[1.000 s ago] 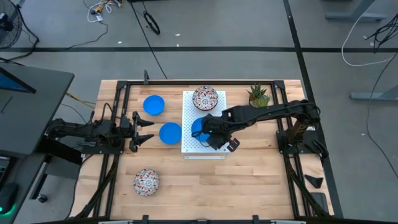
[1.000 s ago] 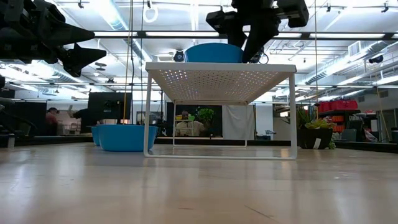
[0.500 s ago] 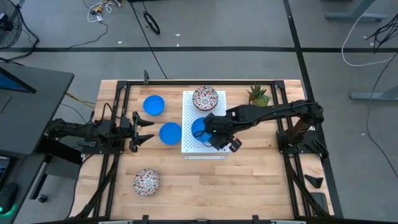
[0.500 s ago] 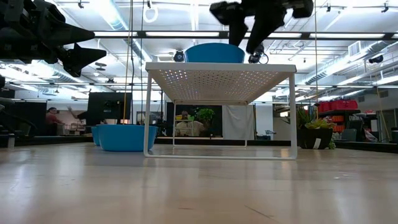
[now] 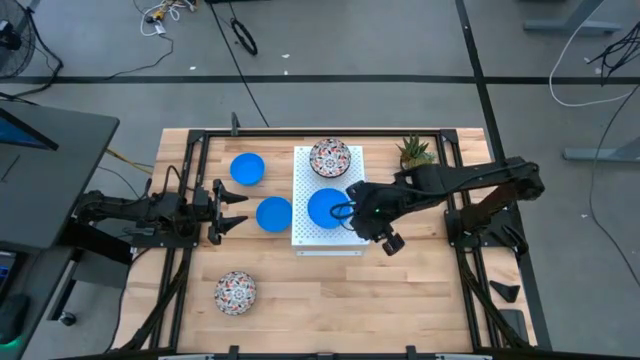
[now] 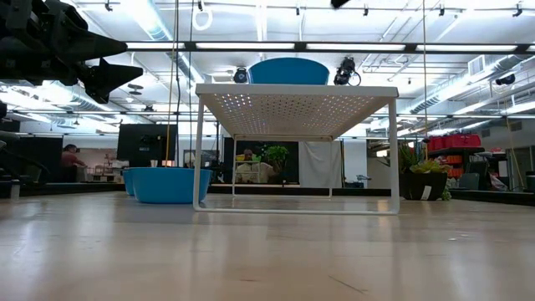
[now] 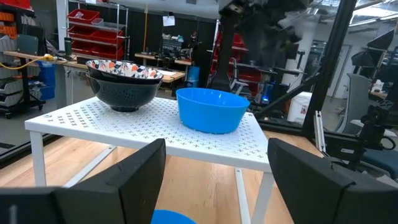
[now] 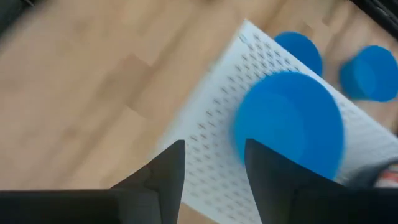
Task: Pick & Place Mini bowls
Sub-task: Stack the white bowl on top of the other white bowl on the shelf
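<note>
A blue mini bowl (image 5: pixel 327 207) (image 8: pixel 289 118) and a floral mini bowl (image 5: pixel 330 157) (image 7: pixel 123 79) stand on the raised white perforated board (image 5: pixel 303 232). Two more blue bowls (image 5: pixel 247 167) (image 5: pixel 273 213) rest on the table left of the board. Another floral bowl (image 5: pixel 235 292) sits near the near edge. A third floral bowl is stacked with the one on the board. My right gripper (image 5: pixel 356 211) (image 8: pixel 211 180) hovers open above the board's right side, just right of the blue bowl, touching nothing. My left gripper (image 5: pixel 232 208) (image 7: pixel 217 180) waits open, left of the blue bowls.
A small spiky green plant (image 5: pixel 415 152) stands at the far right of the table, beside the right arm. The board stands on thin legs (image 6: pixel 197 150), with room beneath it. Bare wood spreads across the near half of the table (image 5: pixel 380 300).
My right gripper has risen from the blue bowl on the board, out of the top of the low view, and drawn back toward the table's right edge. The blue bowl stays on the board where it was. The left arm has kept still.
</note>
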Action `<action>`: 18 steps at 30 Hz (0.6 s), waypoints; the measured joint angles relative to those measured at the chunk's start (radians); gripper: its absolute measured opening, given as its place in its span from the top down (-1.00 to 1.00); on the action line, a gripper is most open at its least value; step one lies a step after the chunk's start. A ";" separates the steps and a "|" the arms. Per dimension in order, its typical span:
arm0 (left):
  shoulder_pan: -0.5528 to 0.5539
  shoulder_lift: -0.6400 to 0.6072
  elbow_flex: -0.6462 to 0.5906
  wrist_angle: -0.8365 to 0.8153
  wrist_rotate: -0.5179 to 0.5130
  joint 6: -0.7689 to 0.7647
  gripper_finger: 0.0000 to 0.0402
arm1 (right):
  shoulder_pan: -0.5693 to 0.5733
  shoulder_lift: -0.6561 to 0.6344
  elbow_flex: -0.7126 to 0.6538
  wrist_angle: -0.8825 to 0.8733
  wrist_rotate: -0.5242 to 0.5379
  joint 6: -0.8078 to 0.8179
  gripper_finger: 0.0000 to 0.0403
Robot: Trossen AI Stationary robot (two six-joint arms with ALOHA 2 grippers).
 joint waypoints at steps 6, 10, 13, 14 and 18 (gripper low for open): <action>0.000 0.000 0.000 0.000 0.000 0.000 -0.44 | 0.000 -0.051 -0.015 0.003 -0.172 0.106 0.16; 0.000 0.000 0.000 0.000 0.000 0.000 -0.44 | -0.001 -0.126 -0.136 0.122 -0.191 0.089 0.16; 0.000 0.000 0.000 0.000 0.000 0.000 -0.44 | -0.015 -0.196 -0.271 0.269 -0.191 0.097 0.16; 0.000 0.000 0.000 0.000 0.000 0.000 -0.44 | -0.021 -0.221 -0.312 0.313 -0.190 0.097 0.16; 0.000 0.000 0.000 0.000 0.000 0.000 -0.44 | -0.054 -0.319 -0.455 0.473 -0.190 0.126 0.16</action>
